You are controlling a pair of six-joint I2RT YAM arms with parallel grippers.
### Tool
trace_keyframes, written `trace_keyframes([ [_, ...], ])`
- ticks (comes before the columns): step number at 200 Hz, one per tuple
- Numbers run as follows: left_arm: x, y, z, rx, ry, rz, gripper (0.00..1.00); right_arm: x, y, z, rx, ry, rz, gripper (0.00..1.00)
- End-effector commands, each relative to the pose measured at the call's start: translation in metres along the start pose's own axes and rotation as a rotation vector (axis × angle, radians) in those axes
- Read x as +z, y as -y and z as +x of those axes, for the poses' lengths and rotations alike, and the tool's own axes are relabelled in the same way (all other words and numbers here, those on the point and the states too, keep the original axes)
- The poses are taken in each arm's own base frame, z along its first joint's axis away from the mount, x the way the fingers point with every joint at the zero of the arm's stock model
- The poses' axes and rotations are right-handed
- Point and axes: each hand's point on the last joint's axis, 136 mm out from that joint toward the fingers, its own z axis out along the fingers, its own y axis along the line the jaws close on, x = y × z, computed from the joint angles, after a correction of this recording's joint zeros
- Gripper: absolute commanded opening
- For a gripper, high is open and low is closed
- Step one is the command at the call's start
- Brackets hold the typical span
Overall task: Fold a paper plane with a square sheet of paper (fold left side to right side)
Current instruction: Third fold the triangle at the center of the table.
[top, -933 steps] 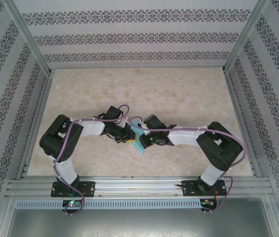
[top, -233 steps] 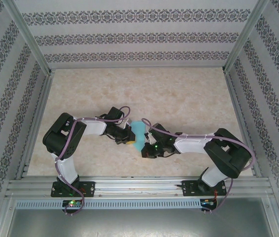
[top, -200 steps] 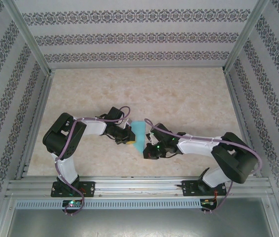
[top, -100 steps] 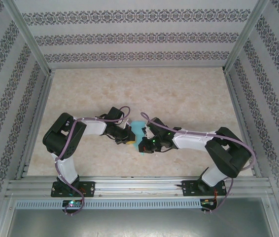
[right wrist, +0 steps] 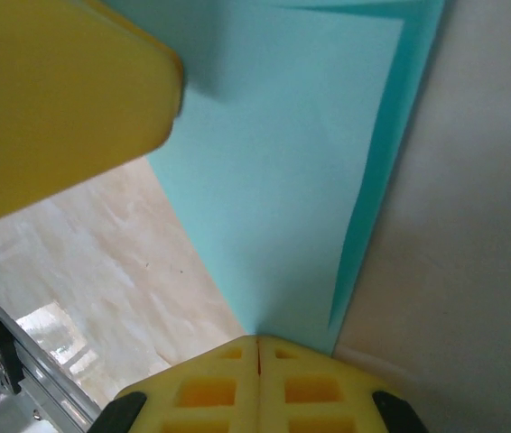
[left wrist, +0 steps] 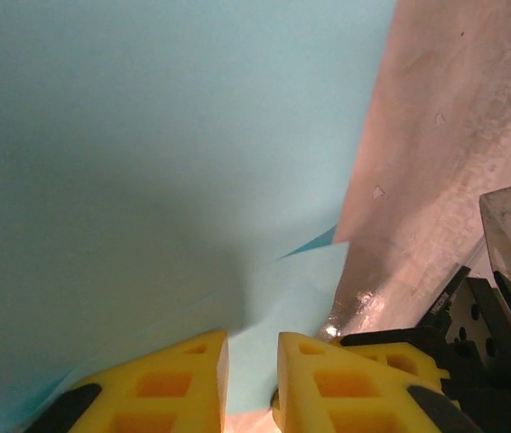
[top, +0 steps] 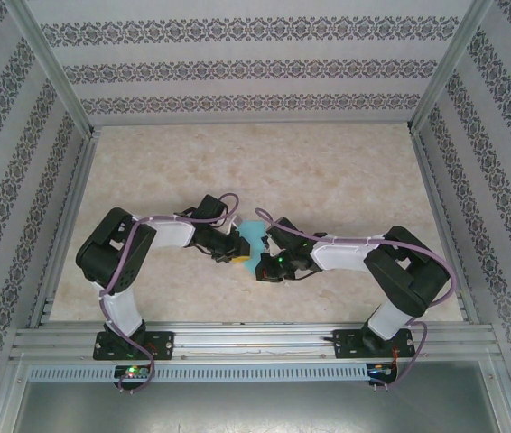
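On the marble-patterned counter (top: pixel 346 171), the turquoise sheet of paper (top: pixel 254 236) lies at the centre of the overhead frame. It is partly folded, one layer overlapping another. The left hand (left wrist: pixel 253 336), at the bottom of its wrist view, stands slightly spread, with paper showing in the gap. The right hand (right wrist: pixel 257 341) is pressed together at the sheet's lower point; whether it pinches or merely pins the paper cannot be told. For a clean crease, that point likely needs firm holding and the edges aligned first, or the thin sheet may skew.
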Motion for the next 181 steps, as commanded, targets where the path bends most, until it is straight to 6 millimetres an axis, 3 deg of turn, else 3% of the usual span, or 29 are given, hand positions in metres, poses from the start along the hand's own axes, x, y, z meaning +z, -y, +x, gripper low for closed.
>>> trace_keyframes([
  [1,-0.012,-0.001,0.003,-0.006,0.044,-0.039,0.22,0.008,0.047,0.018,0.083,-0.039,0.172,0.00],
  [48,-0.022,0.014,0.018,0.031,0.087,0.082,0.13,0.009,0.062,0.021,0.085,-0.035,0.219,0.00],
  [110,0.001,0.034,0.035,0.083,0.041,0.160,0.10,0.013,0.073,0.026,0.074,-0.056,0.263,0.00],
  [181,0.016,0.023,0.033,0.067,0.025,0.116,0.09,0.013,0.074,0.028,0.067,-0.071,0.272,0.00],
])
